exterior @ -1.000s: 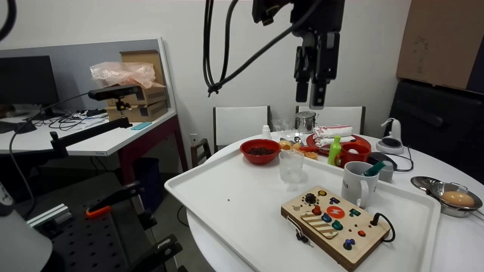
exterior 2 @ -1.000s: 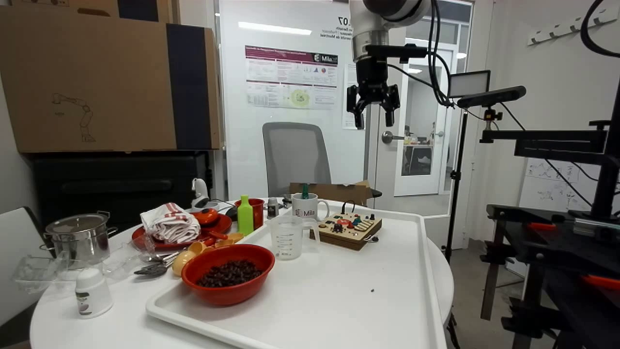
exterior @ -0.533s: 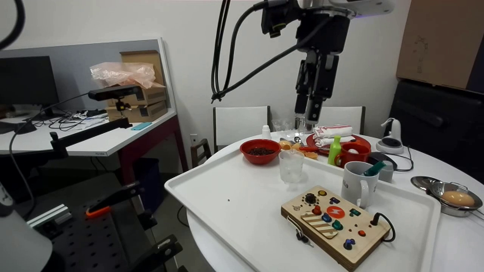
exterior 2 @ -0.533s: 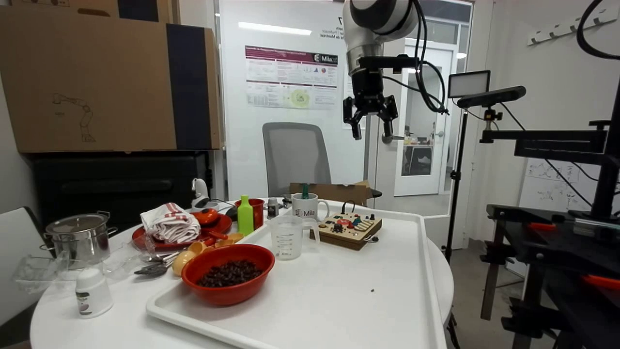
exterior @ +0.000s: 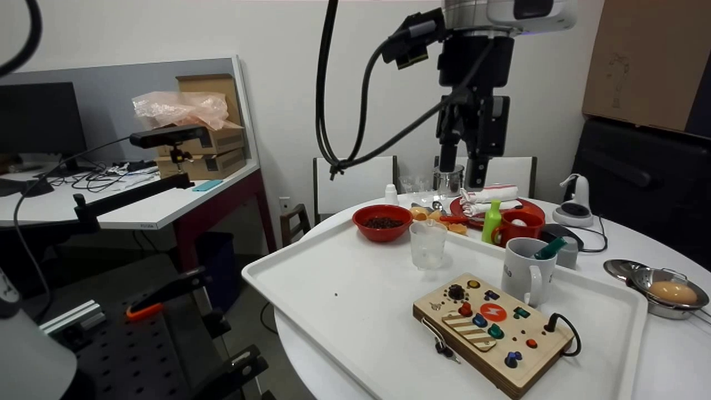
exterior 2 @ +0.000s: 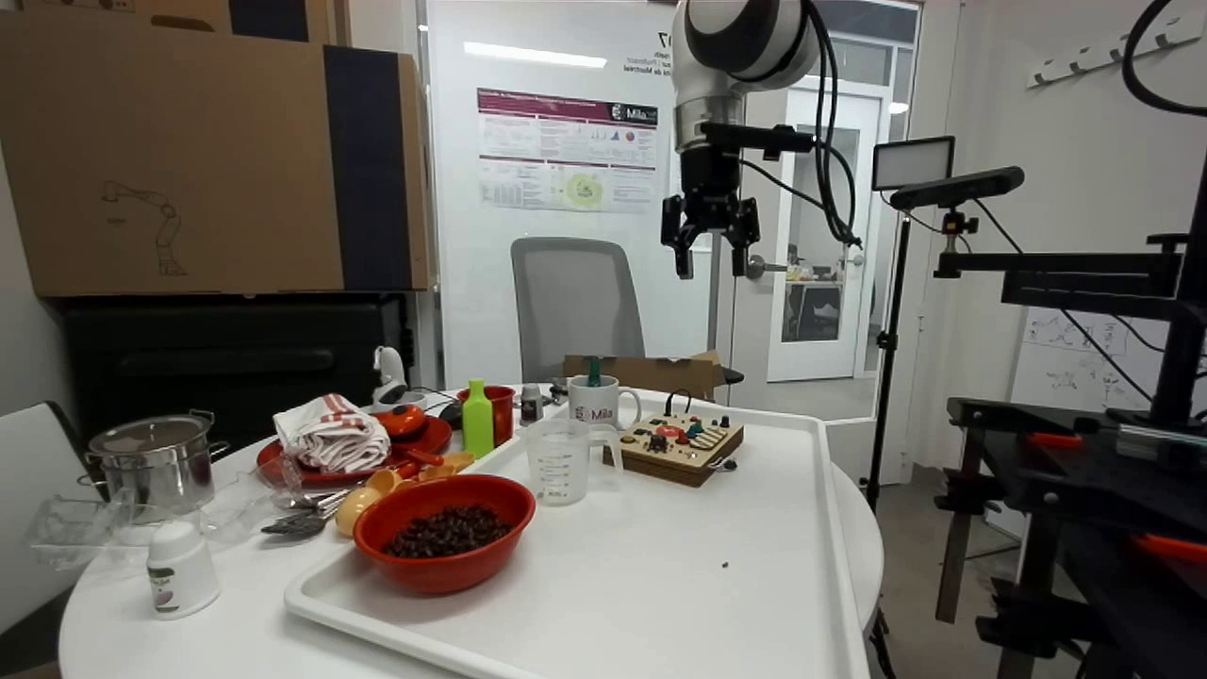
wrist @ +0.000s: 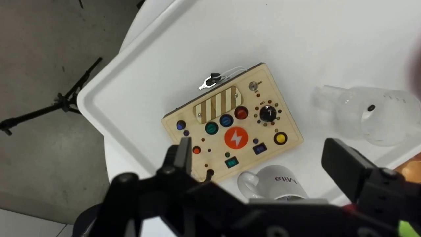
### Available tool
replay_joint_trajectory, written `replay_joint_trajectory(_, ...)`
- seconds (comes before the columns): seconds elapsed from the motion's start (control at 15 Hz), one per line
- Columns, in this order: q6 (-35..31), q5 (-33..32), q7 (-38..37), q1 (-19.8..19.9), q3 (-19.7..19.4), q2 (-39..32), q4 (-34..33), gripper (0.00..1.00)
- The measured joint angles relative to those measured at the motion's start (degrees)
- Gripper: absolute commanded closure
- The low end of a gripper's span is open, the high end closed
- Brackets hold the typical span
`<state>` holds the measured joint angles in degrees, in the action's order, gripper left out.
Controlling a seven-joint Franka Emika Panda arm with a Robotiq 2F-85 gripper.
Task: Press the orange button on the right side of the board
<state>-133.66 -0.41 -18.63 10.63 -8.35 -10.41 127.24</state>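
The board (exterior: pixel 494 333) is a light-wood panel lying on the white tray; it shows also in an exterior view (exterior 2: pixel 674 457) and in the wrist view (wrist: pixel 217 141). The small orange button (exterior: pixel 531 343) sits near the board's cable end. In the wrist view the orange button (wrist: pixel 196 150) shows just beside the left finger. My gripper (exterior: pixel 461 166) is open and empty, pointing down, high above the table and well above the board. It shows also in an exterior view (exterior 2: pixel 712 264) and in the wrist view (wrist: pixel 258 153), where the left finger covers part of the board's edge.
A white mug (exterior: pixel 525 272) with a green item stands right beside the board. A clear measuring cup (exterior: pixel 427 244) and a red bowl (exterior: pixel 383 222) are on the tray (exterior: pixel 333 322). A black cable (exterior: pixel 575 333) loops from the board. A green bottle (exterior 2: pixel 478 420) stands behind the tray rim.
My gripper has moved down in both exterior views, and its tilt has changed slightly. It stays open. The board and the other objects have not moved.
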Motion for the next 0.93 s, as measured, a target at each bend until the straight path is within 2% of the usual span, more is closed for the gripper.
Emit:
replay_joint_trajectory(0.33, -3.31, 4.71, 7.28, 3.39, -2.57, -5.52, -0.81, 0.00)
replay_joint_trajectory(0.4, -3.41, 5.52, 8.17, 4.06, -2.76, -6.96, -1.26, 0.07)
replay_joint_trajectory(0.47, -3.42, 6.15, 8.83, 4.60, -2.89, -8.51, -1.80, 0.26)
replay_joint_trajectory(0.93, -3.48, 7.08, 9.12, 5.35, -3.02, -17.67, -6.95, 0.78)
